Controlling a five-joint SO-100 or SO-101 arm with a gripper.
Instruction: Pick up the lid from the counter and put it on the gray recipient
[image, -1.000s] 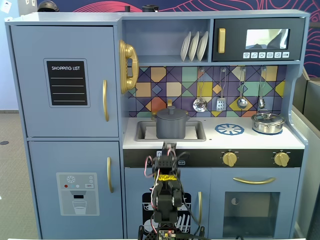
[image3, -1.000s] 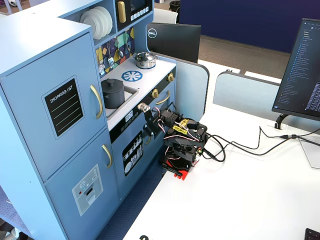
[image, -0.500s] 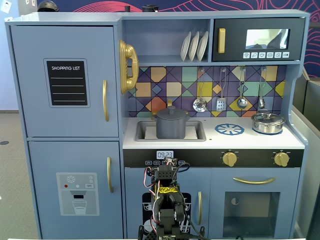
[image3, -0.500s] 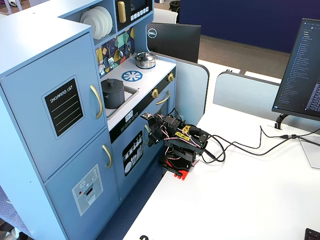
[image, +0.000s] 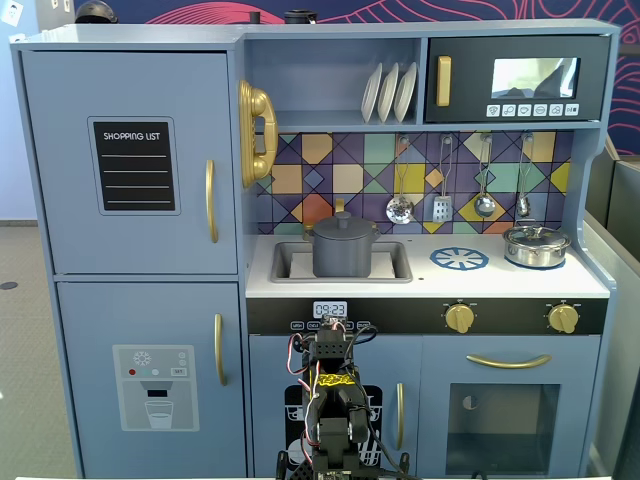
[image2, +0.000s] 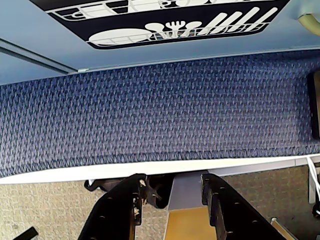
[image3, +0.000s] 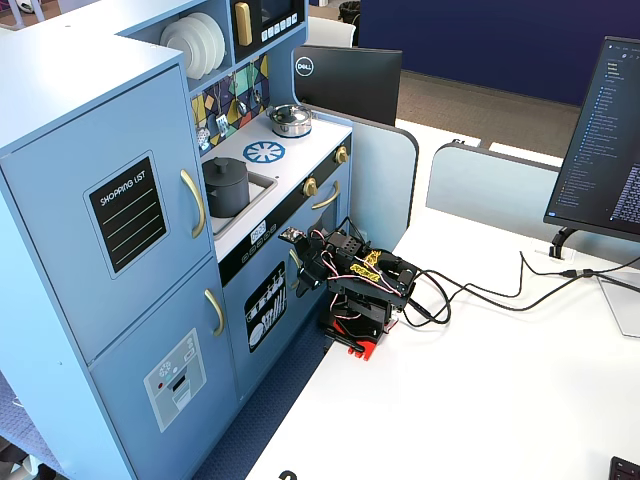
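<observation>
From where I sit, the job looks finished: the lid (image: 343, 226) already sits on the pot (image: 344, 255), which stands in the sink (image: 395, 272) left of the blue burner mark. In the wrist view my end effector (image2: 172, 187) is empty, its jaws apart, looking down at the white bench (image3: 480, 380) edge and blue carpet. The arm (image3: 358, 282) is folded low at 6 o'clock from the pot. I judge nothing remains but to stay parked.
</observation>
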